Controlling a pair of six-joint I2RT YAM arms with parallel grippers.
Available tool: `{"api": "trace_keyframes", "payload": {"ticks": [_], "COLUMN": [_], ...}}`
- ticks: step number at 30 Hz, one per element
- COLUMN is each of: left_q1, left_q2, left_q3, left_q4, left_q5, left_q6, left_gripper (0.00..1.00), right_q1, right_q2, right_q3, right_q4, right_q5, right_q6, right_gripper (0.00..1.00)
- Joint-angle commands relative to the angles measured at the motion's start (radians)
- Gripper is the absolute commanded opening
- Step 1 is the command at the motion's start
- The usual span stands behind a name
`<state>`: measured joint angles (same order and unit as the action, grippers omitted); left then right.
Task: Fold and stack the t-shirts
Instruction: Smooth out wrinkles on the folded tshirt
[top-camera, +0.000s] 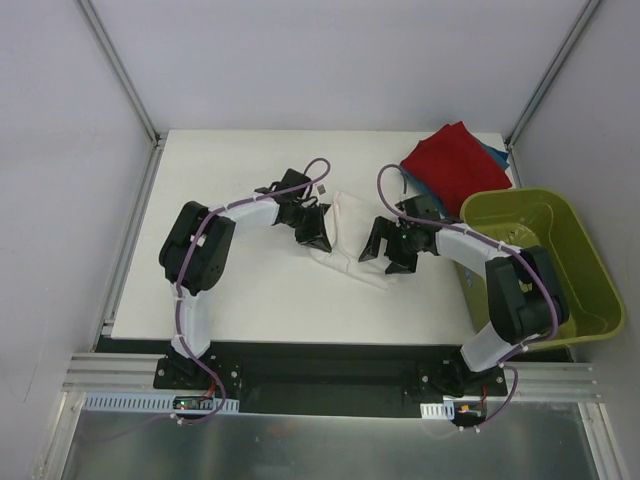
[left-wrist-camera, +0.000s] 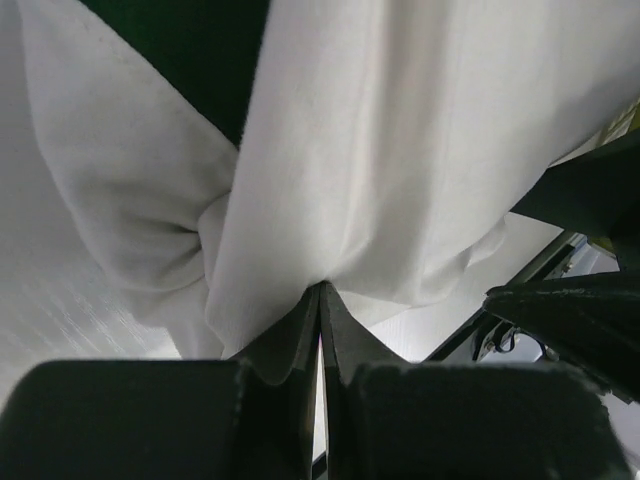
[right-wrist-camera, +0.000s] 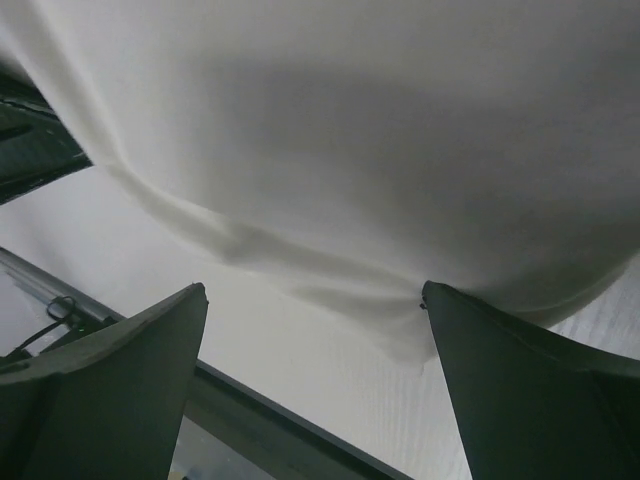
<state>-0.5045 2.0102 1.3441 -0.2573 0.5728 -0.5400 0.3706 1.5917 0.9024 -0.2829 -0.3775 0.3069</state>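
The left arm (top-camera: 196, 262) and right arm (top-camera: 512, 296) had white links and bulky black joints. Lilac cables (top-camera: 319, 161) ran along each. The left pincer (top-camera: 316, 236) and right pincer (top-camera: 385, 254) were black, with wedge-shaped fingers (right-wrist-camera: 520, 380).

Cream-white shirt (top-camera: 345, 228): plain pale cloth from above; left wrist view showed dark green part at top edge.
Red shirt (top-camera: 455, 160): solid red.
Teal-blue shirt (top-camera: 497, 156): thin blue edge showed beside red.
Basket (top-camera: 590, 290): olive-green, plain.
Table (top-camera: 240, 290): white, faint fine-lined texture close up.
Left gripper (top-camera: 315, 232), right gripper (top-camera: 385, 250): black.
Left arm (top-camera: 195, 250), right arm (top-camera: 520, 290): white links, black joints.
Cables (top-camera: 318, 165): lilac.
Walls (top-camera: 330, 60): pale grey.
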Motion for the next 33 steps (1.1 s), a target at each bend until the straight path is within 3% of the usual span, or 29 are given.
{"api": "trace_keyframes", "payload": {"ticks": [1,8,12,17,21,22,24,27,30,33], "left_q1": [0.026,0.024,-0.009,-0.153,-0.163,-0.163,-0.163,-0.161,-0.149,-0.102], "left_q2": [-0.004,-0.074,-0.241,-0.416,-0.633,-0.668,-0.737,-0.725,-0.61,-0.444], "left_q3": [-0.071,-0.239,-0.387,-0.535,-0.589,-0.588,-0.559,-0.464,-0.321,-0.174], "left_q4": [0.015,0.027,0.046,0.05,0.04,0.038,0.036,0.032,0.03,0.027], "left_q5": [-0.06,-0.102,-0.158,-0.212,-0.229,-0.25,-0.272,-0.313,-0.324,-0.275], "left_q6": [0.002,-0.024,-0.073,-0.133,-0.186,-0.184,-0.161,-0.121,-0.072,-0.057], "left_gripper": [0.0,0.0,0.0,0.0,0.0,0.0,0.1,0.16,0.17,0.1], "right_q1": [-0.047,-0.056,-0.053,-0.009,0.016,0.017,0.019,0.017,0.013,-0.001], "right_q2": [0.054,0.059,-0.027,-0.151,-0.33,-0.364,-0.447,-0.51,-0.513,-0.445], "right_q3": [-0.06,-0.076,-0.085,-0.105,-0.125,-0.123,-0.102,-0.076,-0.059,0.002], "right_q4": [-0.002,-0.015,-0.039,-0.099,-0.137,-0.151,-0.16,-0.15,-0.079,-0.001], "right_q5": [0.023,0.061,0.057,-0.004,-0.024,-0.021,0.0,0.028,0.046,0.058], "right_q6": [0.011,-0.006,-0.043,-0.132,-0.146,-0.144,-0.146,-0.123,-0.095,-0.084], "right_gripper": [0.97,0.97,0.97,0.97,0.97,0.97,0.97,0.97,0.97,0.97]}}
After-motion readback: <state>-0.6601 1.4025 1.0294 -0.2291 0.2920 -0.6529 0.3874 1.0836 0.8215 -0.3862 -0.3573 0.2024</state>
